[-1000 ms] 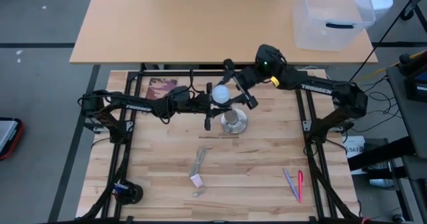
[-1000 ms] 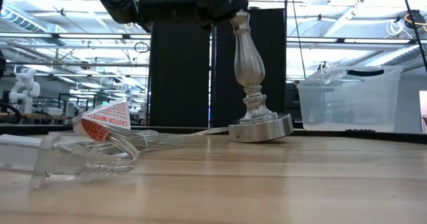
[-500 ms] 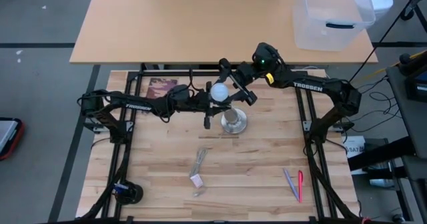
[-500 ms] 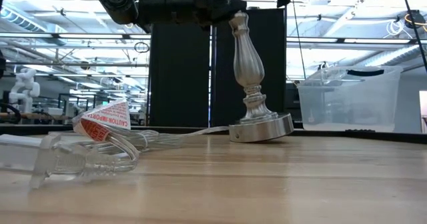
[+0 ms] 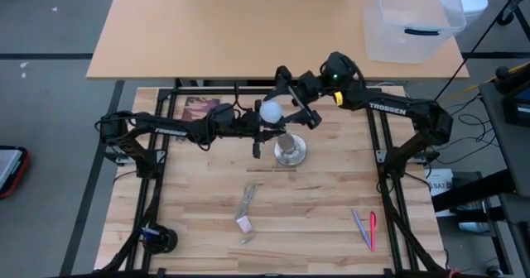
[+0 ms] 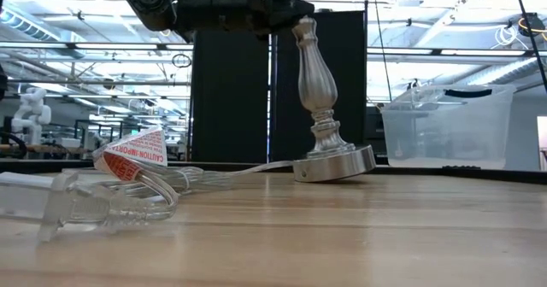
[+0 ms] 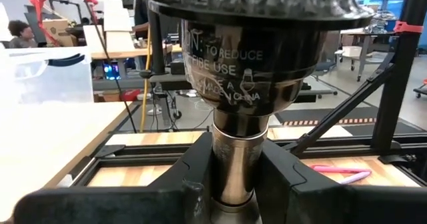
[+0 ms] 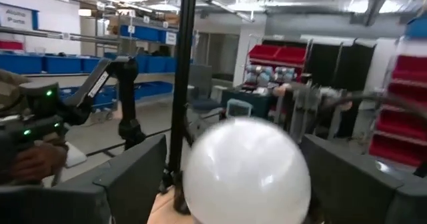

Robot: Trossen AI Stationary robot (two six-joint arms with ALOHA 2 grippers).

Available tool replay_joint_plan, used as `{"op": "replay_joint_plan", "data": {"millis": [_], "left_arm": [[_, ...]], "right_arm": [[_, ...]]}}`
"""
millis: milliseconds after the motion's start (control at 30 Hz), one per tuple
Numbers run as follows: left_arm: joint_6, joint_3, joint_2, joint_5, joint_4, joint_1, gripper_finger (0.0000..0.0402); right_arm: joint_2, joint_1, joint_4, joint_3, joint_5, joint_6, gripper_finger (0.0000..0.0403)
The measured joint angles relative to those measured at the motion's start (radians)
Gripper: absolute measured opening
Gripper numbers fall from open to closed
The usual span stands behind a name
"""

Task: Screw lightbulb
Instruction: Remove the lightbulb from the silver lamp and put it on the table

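Fingers of your right gripper now stand spread on either side of the lightbulb, wider than a second ago, and clear of the glass in the right wrist view. That arm's wrist has drawn back slightly toward the far edge. Your left gripper stays pinched around the lamp stand's neck, just below the black socket. The lightbulb sits atop the socket, between your right fingers. The silver stand leans slightly.

A tan table fills the upper frame above grey floor. A clear bin sits upper right. Behind, blue shelves and ceiling lights.
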Motion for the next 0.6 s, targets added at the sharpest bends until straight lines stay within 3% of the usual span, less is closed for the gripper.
{"op": "replay_joint_plan", "data": {"millis": [167,267,433,600], "left_arm": [[-0.019,-0.001,0.000,-0.013,-0.009,0.001,0.0075],[-0.028,-0.001,0.000,-0.037,-0.009,0.000,0.0075],[-0.032,-0.001,0.000,-0.056,-0.009,0.004,0.0075],[-0.039,-0.001,0.000,-0.113,-0.010,0.004,0.0075]], "right_arm": [[-0.071,0.000,-0.018,0.000,0.030,-0.014,0.0354],[-0.131,0.004,-0.102,0.001,0.106,-0.081,0.0355],[-0.233,0.058,-0.314,0.002,0.415,-0.270,0.0355],[-0.282,0.152,-0.439,0.002,0.735,-0.327,0.0354]]}}
